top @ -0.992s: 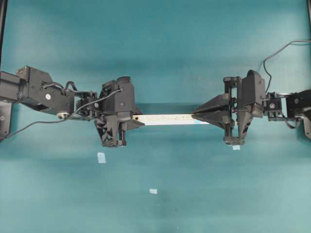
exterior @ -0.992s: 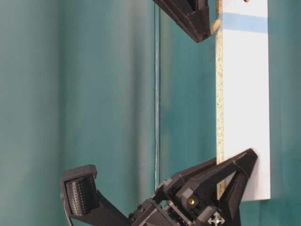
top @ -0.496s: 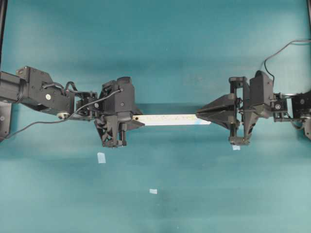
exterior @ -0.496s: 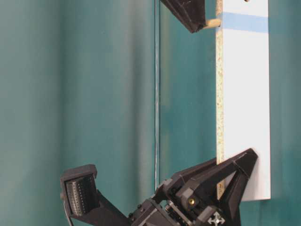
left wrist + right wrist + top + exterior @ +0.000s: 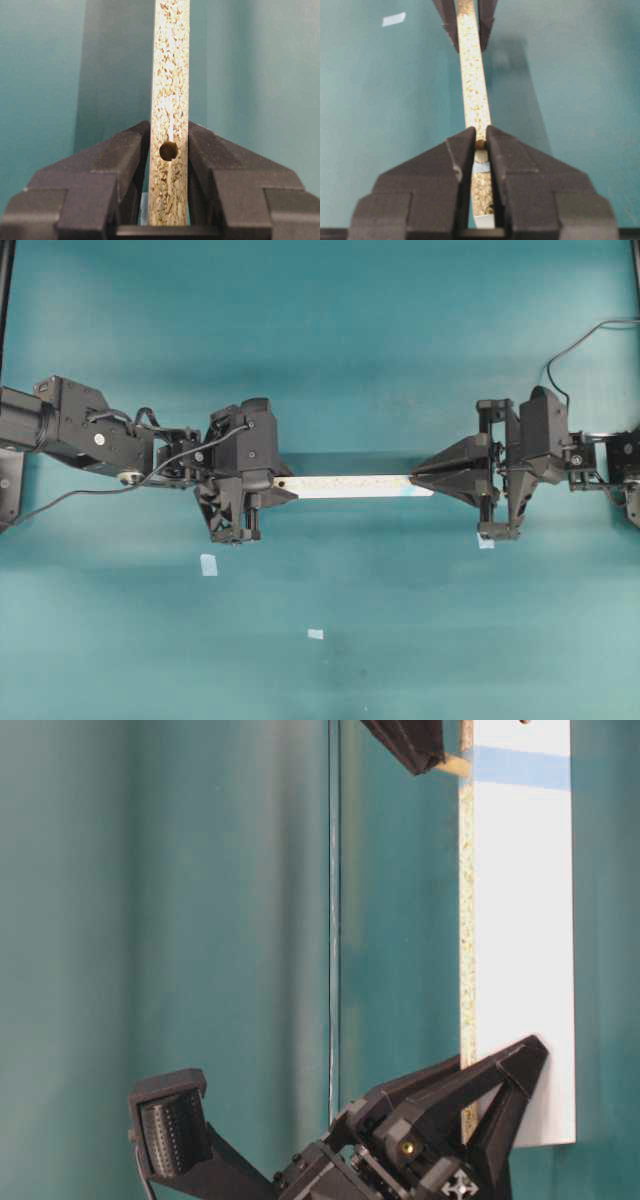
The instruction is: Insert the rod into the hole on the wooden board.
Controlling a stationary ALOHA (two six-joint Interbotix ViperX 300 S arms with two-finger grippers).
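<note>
**Rod pinched at the marked hole, board clamped on edge**

Pinching the rod (image 5: 480, 145) between the closed fingertips of the right gripper (image 5: 480, 141), only the cream end showing in the right wrist view. Sitting right at the speckled top edge of the wooden board (image 5: 345, 485), level with the light blue patch that marks the hole (image 5: 481, 156). From table level, poking the rod out of the black tips straight against the board's edge at the blue band; touching it, apparently, though how deep it is seated cannot be told.

Clamping the other end of the board between the fingers of the left gripper (image 5: 169, 150), jaws narrowed onto its two white faces, the plain unmarked hole (image 5: 168, 150) showing between them. Holding the strip on edge and off the teal table (image 5: 320, 360), spanning the gap between both arms.

Judging the handling: a tiny, light, stiff dowel, smooth and round, so likely to roll or tilt in the pads if pushed off-axis; best held near its back end with the free end leading. Treating the particleboard as rigid but crumbly at the hole's rim, best gripped on the flat faces, as now.

Lying apart on the table, small pale tape squares (image 5: 208, 564).
</note>
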